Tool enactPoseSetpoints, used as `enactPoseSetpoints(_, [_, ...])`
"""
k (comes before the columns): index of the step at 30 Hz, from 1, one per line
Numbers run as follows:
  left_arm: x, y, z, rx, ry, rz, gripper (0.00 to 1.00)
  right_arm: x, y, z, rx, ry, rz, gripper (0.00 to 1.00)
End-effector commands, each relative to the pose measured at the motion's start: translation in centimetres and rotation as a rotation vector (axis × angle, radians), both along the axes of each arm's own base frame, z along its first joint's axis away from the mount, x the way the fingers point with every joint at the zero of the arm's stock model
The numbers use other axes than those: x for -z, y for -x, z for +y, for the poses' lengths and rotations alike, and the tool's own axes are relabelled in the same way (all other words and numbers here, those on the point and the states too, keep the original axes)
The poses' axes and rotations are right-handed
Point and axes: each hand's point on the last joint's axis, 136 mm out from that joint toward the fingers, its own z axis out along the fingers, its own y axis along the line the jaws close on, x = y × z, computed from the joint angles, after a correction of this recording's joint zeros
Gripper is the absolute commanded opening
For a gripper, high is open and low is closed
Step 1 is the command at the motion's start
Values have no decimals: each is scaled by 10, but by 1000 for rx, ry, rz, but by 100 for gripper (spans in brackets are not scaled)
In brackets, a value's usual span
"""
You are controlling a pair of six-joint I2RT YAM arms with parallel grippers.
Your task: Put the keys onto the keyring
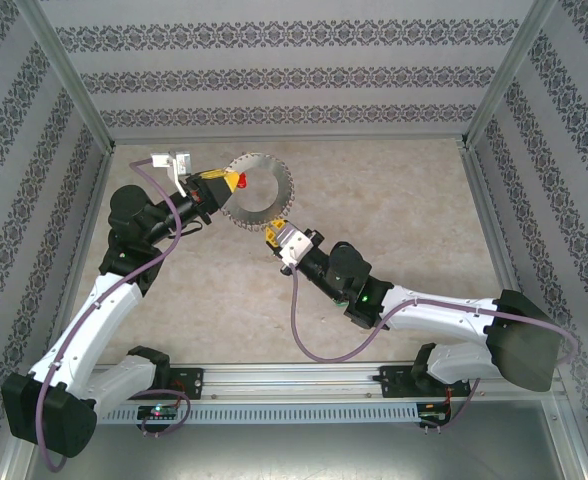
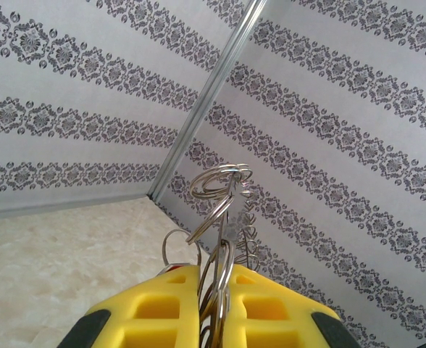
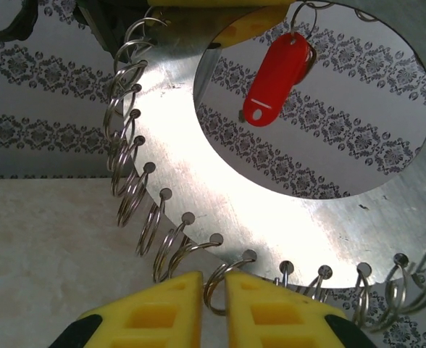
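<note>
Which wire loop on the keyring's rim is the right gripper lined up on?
The loop hanging from the keyring at its lower edge, sitting in the narrow gap of the right gripper; its neighbours fan out to either side.

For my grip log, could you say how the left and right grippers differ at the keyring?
The left gripper clamps the keyring far-left, by the red tag; the right gripper meets its near rim. Left fingers pinch its flat rim; right fingers flank one wire loop. Both are yellow.
</note>
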Motion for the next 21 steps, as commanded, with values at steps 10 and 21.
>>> enactPoseSetpoints(10, [-22, 11, 0, 3, 17, -73, 0, -19, -5, -3, 46, -46, -31, 17])
enactPoseSetpoints(21, [-22, 11, 0, 3, 25, -71, 0, -22, -7, 0, 48, -51, -35, 5])
